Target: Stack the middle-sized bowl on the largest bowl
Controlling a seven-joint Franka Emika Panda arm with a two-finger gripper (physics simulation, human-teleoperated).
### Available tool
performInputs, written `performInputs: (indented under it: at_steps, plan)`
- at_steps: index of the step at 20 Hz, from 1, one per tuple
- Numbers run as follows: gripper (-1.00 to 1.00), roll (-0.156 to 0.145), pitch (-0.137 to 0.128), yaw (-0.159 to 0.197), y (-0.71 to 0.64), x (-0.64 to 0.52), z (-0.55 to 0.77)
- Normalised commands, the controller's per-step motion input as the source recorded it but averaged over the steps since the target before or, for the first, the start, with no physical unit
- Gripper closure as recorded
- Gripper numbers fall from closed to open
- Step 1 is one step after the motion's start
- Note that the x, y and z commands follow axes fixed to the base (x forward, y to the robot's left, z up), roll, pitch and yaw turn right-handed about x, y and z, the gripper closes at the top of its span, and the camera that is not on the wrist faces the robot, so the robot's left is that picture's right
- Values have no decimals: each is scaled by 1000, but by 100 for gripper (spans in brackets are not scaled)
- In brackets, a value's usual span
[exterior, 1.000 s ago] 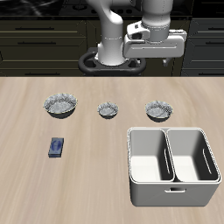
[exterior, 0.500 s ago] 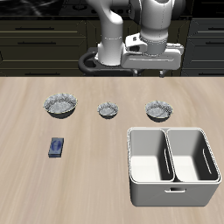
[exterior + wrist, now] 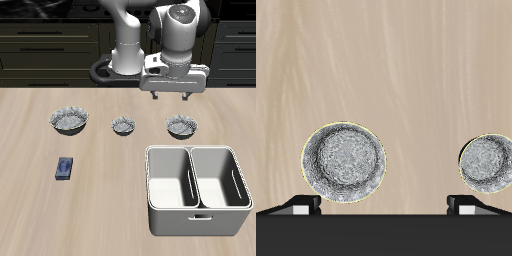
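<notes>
Three speckled bowls with yellowish rims stand in a row across the table. The largest bowl (image 3: 69,121) is at one end, and the middle-sized bowl (image 3: 182,125) is at the other end. My gripper (image 3: 172,95) is open and empty, hanging in the air just behind and above the middle-sized bowl, fingers pointing down. In the wrist view the middle-sized bowl (image 3: 344,162) shows close to one of my fingertips (image 3: 301,205). The largest bowl is out of the wrist view.
The smallest bowl (image 3: 123,126) stands between the other two and also shows in the wrist view (image 3: 485,162). A white double-compartment bin (image 3: 197,188) sits near the table's front edge, in front of the middle-sized bowl. A small blue object (image 3: 65,167) lies in front of the largest bowl.
The gripper has come lower and slightly forward toward the middle-sized bowl. The bowls have not moved.
</notes>
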Motion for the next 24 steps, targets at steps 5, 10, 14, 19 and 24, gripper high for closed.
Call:
performInputs:
  at_steps: [5, 10, 14, 19, 24]
  plan:
    - [-100, 17, 40, -5, 155, -13, -411]
    - [-100, 20, 38, 2, 85, -21, -337]
    - [-100, -4, -13, 5, 4, -69, -188]
    - [-100, -8, 44, -5, -22, 20, -300]
    - [-100, -2, 12, 21, 40, -32, -356]
